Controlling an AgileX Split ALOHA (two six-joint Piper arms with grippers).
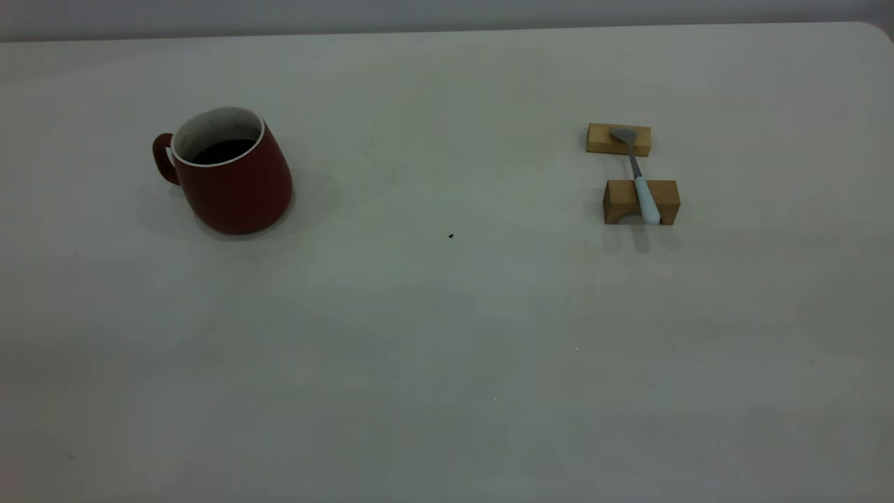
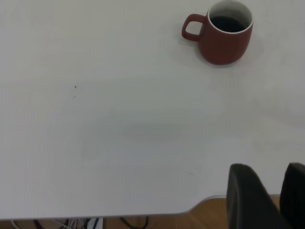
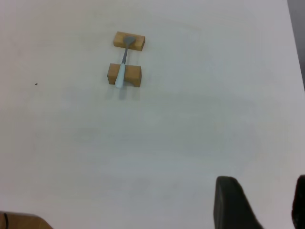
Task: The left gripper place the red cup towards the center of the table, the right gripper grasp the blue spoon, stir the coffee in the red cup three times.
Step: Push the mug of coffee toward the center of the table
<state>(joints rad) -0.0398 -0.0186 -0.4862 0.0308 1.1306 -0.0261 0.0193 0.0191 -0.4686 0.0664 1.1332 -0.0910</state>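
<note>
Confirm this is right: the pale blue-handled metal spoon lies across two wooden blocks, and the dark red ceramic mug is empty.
Wrong on the mug. The dark red ceramic mug holds dark liquid, clear in the exterior view. The pale blue-handled metal spoon does lie across the two wooden blocks.

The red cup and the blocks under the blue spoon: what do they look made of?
The red cup looks like glazed ceramic: a smooth dark red outside with a white speckled inside and rim. The two blocks look like bare wood, tan with a matte face. The blue spoon seems to be a grey metal bowl on a pale blue handle, probably plastic.
</note>
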